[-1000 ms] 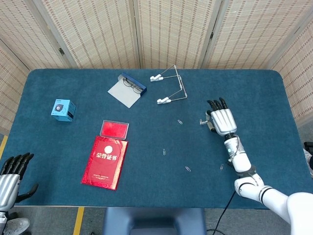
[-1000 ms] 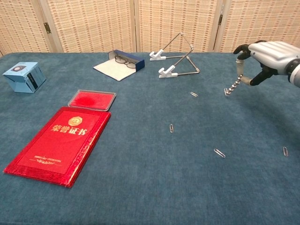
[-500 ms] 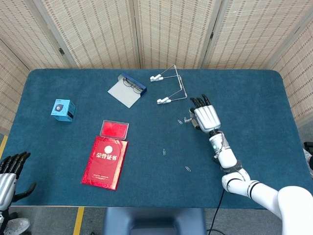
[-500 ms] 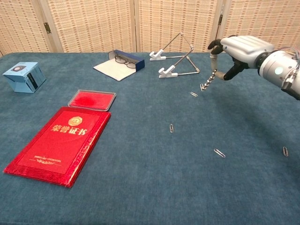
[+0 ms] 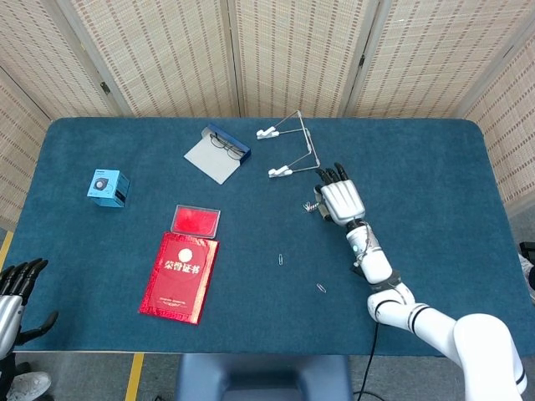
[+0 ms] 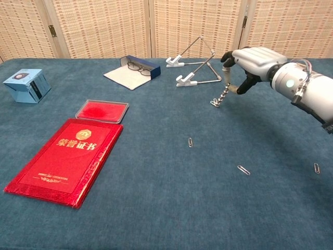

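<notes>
One short chain of silver balls (image 6: 222, 96) hangs from the right hand (image 6: 248, 61), pinched at its top end between the thumb and a finger while the other fingers (image 5: 333, 175) stretch forward. The chain slants down to the left below the fingers, and its lowest link meets a loose paper clip (image 6: 214, 104) lying on the counter (image 6: 156, 198); whether the two are hooked together cannot be told. In the head view the same hand (image 5: 340, 199) shows from above, palm down, with the chain only a small glint at its left edge.

Just beyond the fingers stands a wire stand (image 6: 196, 65) with white clips at its feet. Nearer the robot than the fingers lie more single clips, well apart from each other: one (image 6: 190, 142) towards the middle of the counter, one (image 6: 243, 170) closer to the robot, and one (image 6: 317, 167) out under the right forearm.

Far to the left of the fingers lie an open glasses case (image 6: 135, 70) with spectacles in it, a red ink pad (image 6: 102, 111), a red certificate booklet (image 6: 66, 159) and a small blue box (image 6: 27, 85).

The left hand (image 5: 18, 294) hangs off the counter's near left corner, fingers apart, holding nothing.
</notes>
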You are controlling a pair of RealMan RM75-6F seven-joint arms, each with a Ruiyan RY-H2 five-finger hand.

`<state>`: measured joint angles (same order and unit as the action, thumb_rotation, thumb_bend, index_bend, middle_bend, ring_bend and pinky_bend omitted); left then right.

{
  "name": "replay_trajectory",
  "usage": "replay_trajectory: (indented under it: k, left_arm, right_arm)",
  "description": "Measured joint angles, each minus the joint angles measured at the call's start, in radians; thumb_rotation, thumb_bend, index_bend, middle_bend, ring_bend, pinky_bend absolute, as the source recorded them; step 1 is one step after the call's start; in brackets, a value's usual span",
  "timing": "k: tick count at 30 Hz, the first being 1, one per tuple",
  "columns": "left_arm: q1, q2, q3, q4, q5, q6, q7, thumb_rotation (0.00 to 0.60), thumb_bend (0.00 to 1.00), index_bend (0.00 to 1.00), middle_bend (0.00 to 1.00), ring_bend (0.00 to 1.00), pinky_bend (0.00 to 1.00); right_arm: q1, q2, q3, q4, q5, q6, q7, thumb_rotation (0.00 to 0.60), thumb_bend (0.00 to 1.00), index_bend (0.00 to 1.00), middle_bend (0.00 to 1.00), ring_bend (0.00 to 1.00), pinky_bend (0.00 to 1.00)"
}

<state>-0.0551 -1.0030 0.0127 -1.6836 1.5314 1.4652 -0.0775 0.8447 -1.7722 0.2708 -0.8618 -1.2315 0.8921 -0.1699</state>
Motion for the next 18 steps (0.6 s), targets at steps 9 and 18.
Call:
replay_trajectory:
  k: [9,18]
  left_arm:
    - [0.001,0.0,0.001,0.002,0.002,0.001,0.001,0.6,0.37,0.0,0.09,0.07,0.01]
    - [-0.001,-0.006,-0.001,0.0,-0.007,-0.003,0.028,0.6,0.37,0.0,0.09,0.07,0.01]
  right_arm:
    - [0.0,-0.003,-0.004,0.01,-0.001,0.007,0.002,0.6,0.5,0.85,0.16,0.12,0.0]
    - [-0.072,0.088,-0.021,-0.116,-0.024,0.112,0.001,0.6,0.5,0.85,0.16,0.13,0.0]
